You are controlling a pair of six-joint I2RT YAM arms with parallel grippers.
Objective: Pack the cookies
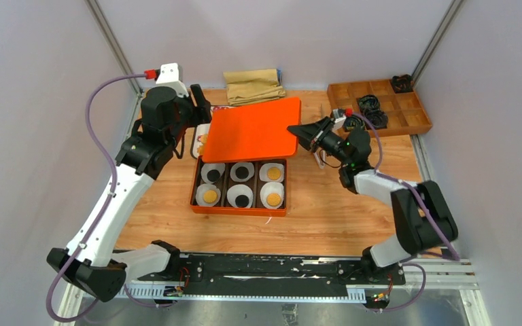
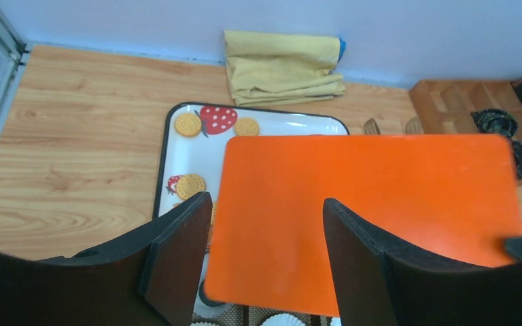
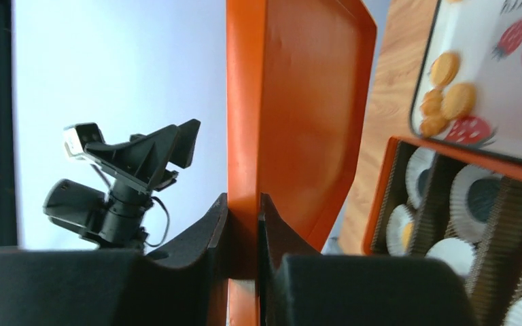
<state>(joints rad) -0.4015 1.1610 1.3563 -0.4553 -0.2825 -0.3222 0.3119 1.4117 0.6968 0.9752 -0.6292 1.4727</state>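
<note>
The left gripper (image 2: 265,204), fingers apart, hangs over a strawberry-print tray (image 2: 177,153) that the orange lid (image 1: 251,129) mostly hides. Three loose golden cookies (image 2: 187,124) show clearly there; others are cut off. The orange box (image 1: 239,211) holds six paper liners (image 1: 265,193), three with golden cookies and three with black. The right gripper (image 3: 243,204) is clamped on the lid's edge. A folded cloth (image 1: 253,85) and a wooden organiser (image 1: 380,105) lie behind.

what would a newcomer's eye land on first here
The big orange lid, pinched at its right edge by the right pincer and held up at centre. Nearer the arms sits the open orange box, its six white-lined compartments each holding a golden or black cookie. Behind, partly hidden under the lid, a strawberry-print tray carries more golden cookies.
</note>
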